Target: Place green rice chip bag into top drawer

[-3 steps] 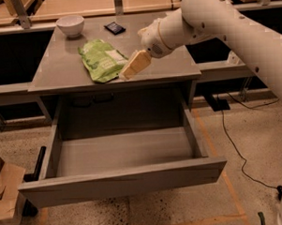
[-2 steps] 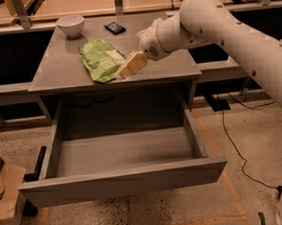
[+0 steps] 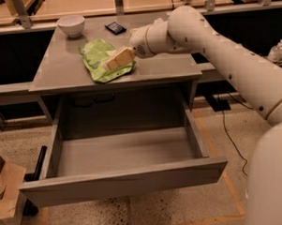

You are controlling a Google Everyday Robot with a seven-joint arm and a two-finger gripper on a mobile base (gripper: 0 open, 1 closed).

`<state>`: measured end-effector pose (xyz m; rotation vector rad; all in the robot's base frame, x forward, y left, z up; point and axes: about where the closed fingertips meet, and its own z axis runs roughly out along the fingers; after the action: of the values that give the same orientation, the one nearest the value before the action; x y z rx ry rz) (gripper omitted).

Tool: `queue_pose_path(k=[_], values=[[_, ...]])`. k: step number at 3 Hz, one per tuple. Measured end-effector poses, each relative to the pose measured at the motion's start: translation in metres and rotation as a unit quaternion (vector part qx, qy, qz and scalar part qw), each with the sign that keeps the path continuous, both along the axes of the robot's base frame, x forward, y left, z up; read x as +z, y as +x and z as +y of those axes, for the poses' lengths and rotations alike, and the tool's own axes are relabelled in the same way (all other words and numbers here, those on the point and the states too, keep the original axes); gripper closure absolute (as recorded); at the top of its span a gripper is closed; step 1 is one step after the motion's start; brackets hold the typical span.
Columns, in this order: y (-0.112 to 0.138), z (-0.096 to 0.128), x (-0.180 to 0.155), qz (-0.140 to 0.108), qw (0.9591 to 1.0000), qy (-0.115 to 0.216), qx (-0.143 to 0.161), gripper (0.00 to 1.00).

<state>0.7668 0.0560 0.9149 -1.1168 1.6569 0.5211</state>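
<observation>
Wide shallow grey top drawer (image 3: pixel 125 180) stands open, ready to receive. Crinkly lime-green rice chip bag (image 3: pixel 97 62) lies flat on the grey surface (image 3: pixel 167 68) above, near the front edge. Tan pincer (image 3: pixel 120 58) sits on the bag's right side (released or clenched: can't tell), likely for pickup. Round white bowl (image 3: pixel 71 25) is behind, well apart.

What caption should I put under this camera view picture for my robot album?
The gripper is at the green rice chip bag on the table, with the top drawer open below.
</observation>
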Motion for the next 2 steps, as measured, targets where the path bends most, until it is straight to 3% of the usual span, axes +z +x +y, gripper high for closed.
queue_pose_path(k=[1, 2], values=[[0.029, 0.013, -0.016, 0.011, 0.9997, 0.016, -0.012, 0.0], [0.052, 0.042, -0.046, 0.04, 0.9991, 0.011, -0.005, 0.01]])
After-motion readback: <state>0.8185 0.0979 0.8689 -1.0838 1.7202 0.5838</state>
